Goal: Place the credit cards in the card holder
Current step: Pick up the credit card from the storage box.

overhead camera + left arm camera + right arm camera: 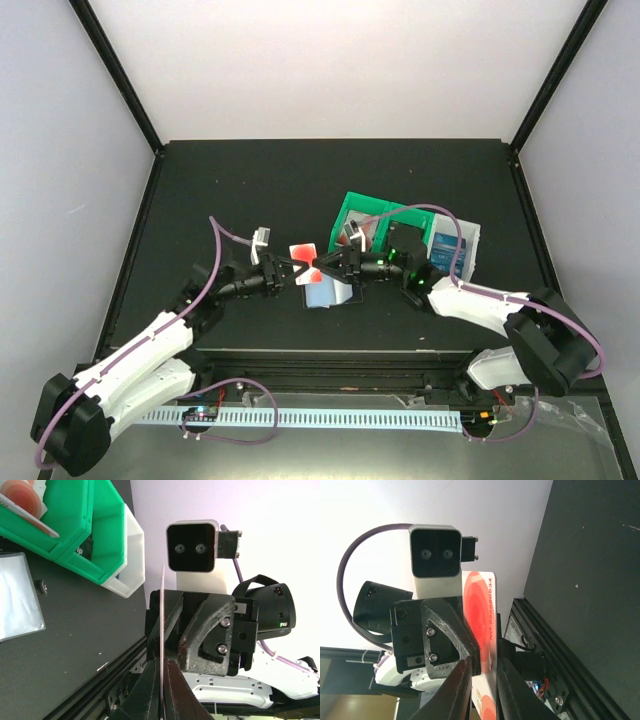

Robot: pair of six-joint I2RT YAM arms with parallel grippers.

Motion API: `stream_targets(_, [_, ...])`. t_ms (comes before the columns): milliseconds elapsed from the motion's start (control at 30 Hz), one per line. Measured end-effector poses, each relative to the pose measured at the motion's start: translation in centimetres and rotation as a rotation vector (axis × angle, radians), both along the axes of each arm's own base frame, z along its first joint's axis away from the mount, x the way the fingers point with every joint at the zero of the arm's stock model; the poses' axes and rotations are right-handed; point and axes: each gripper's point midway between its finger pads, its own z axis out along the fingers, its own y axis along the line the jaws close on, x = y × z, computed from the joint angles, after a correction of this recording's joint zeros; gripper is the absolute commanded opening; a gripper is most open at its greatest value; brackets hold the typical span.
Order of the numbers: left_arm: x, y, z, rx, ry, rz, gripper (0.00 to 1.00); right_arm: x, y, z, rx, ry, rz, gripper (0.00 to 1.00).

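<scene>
A red-and-white credit card [303,249] is held up in the air where my two grippers meet, above the middle of the table. My left gripper [293,270] is shut on it; in the left wrist view the card [163,595] stands edge-on between my closed fingers [150,695]. My right gripper [330,268] faces it. In the right wrist view the card's face [479,610] stands in the gap between my right fingers [512,690], which are apart. The card holder [328,293] lies open on the table below, its pale inside up [17,597].
A green bin [365,215] stands behind the grippers with a white bin [468,245] to its right. Another red-and-white card [22,500] leans in the green bin. The table's front rail [330,355] is close below the grippers.
</scene>
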Motion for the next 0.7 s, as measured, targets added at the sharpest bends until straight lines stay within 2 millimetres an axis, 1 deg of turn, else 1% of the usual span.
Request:
stream_targets(67, [0.0, 0.0, 0.2, -0.016, 0.001, -0.002, 0.02, -0.1, 0.1, 0.0, -0.004, -0.022, 0.008, 0.01])
stream_targets(133, [-0.1, -0.1, 0.3, -0.027, 0.006, -0.006, 0.06, -0.2, 0.2, 0.1, -0.003, -0.032, 0.013, 0.01])
stream_targets(167, [-0.1, -0.1, 0.2, -0.03, 0.008, -0.005, 0.12, -0.2, 0.2, 0.0, -0.005, -0.034, 0.013, 0.01])
stream_targets(200, [-0.1, 0.0, 0.1, -0.03, 0.011, -0.003, 0.2, -0.2, 0.3, 0.0, -0.005, -0.034, 0.014, 0.01])
stream_targets(267, [0.0, 0.0, -0.3, -0.016, 0.011, 0.0, 0.4, -0.2, 0.3, 0.0, -0.005, -0.046, 0.016, 0.01])
stream_targets(300, [0.0, 0.1, -0.5, -0.005, 0.011, 0.002, 0.47, -0.2, 0.3, -0.1, -0.009, -0.055, 0.014, 0.01])
stream_targets(333, [0.1, 0.1, -1.0, 0.011, 0.012, 0.008, 0.51, -0.1, 0.3, -0.3, -0.015, -0.062, 0.012, 0.01])
stream_targets(433, [0.4, 0.7, -3.0, 0.098, 0.017, 0.033, 0.55, 0.2, -0.4, -1.8, -0.066, -0.084, -0.013, 0.01])
stream_targets(533, [0.7, 1.4, -6.0, 0.207, 0.026, 0.058, 0.55, 1.0, -2.2, -4.4, -0.162, -0.094, -0.064, 0.01])
stream_targets(600, [0.8, 1.9, -8.2, 0.274, 0.041, 0.066, 0.53, 1.5, -3.2, -6.3, -0.242, -0.097, -0.092, 0.01])
stream_targets(700, [0.7, 2.5, -11.7, 0.378, 0.086, 0.058, 0.46, 1.8, -4.4, -9.4, -0.371, -0.1, -0.113, 0.01])
